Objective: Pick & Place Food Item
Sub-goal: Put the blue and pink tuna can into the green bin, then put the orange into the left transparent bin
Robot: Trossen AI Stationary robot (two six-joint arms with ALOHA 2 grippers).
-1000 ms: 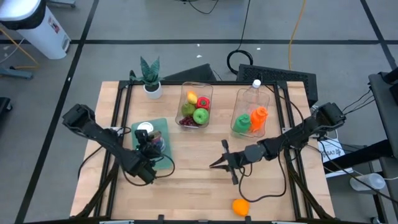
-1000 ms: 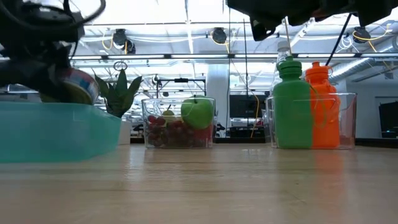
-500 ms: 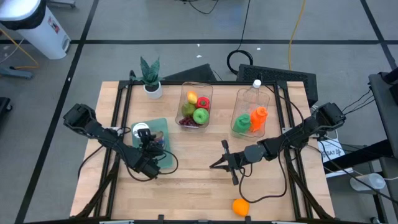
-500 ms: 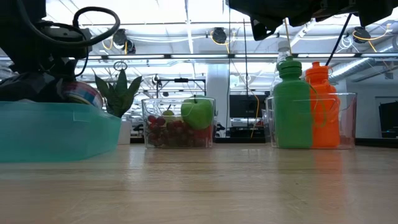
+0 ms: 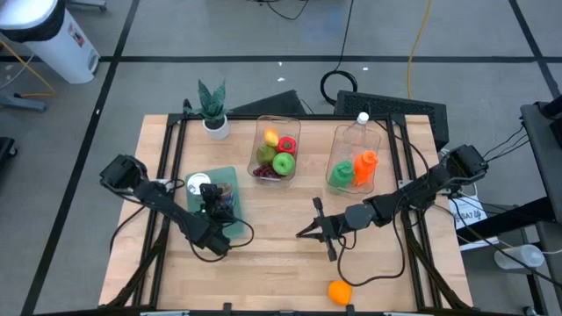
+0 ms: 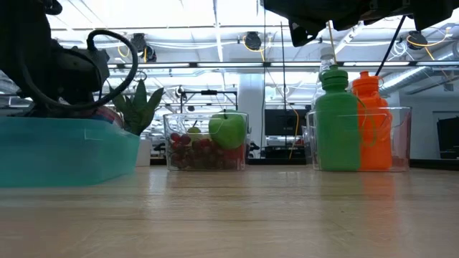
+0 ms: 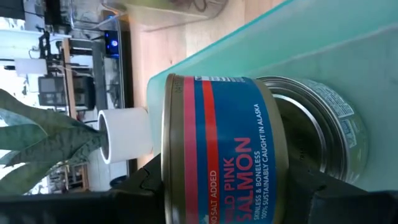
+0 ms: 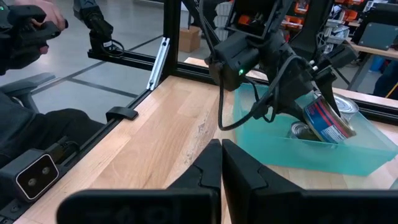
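My left gripper (image 5: 215, 204) is shut on a salmon can (image 7: 217, 149) with a blue and red label. It holds the can low inside the teal tray (image 5: 230, 180) at the table's left. A second can (image 7: 326, 121) lies in the tray just behind it, and the high view shows a can top (image 5: 201, 184) toward the tray's far left. In the low view only a sliver of the can (image 6: 109, 115) shows above the tray wall (image 6: 64, 154). My right gripper (image 5: 305, 232) hovers shut over mid-table and holds nothing. My left gripper pinches the salmon can by its two flat ends (image 7: 169, 180), one finger (image 7: 144, 184) on each. It comes slanting down from the near left. The can (image 8: 326, 121) sits tilted, its label outward. Whether it touches the tray floor I cannot tell.
At the far side stand a clear bin of fruit (image 5: 279, 149), a clear bin with bottles (image 5: 355, 167) and a small potted plant (image 5: 212, 110). An orange (image 5: 340, 291) lies at the near edge. A person (image 8: 28, 37) sits beyond the table's near side.
My left gripper has sunk with the salmon can, which has gone from above the tray's rim to down inside the tray; the gripper stays shut on it. My right arm has kept still.
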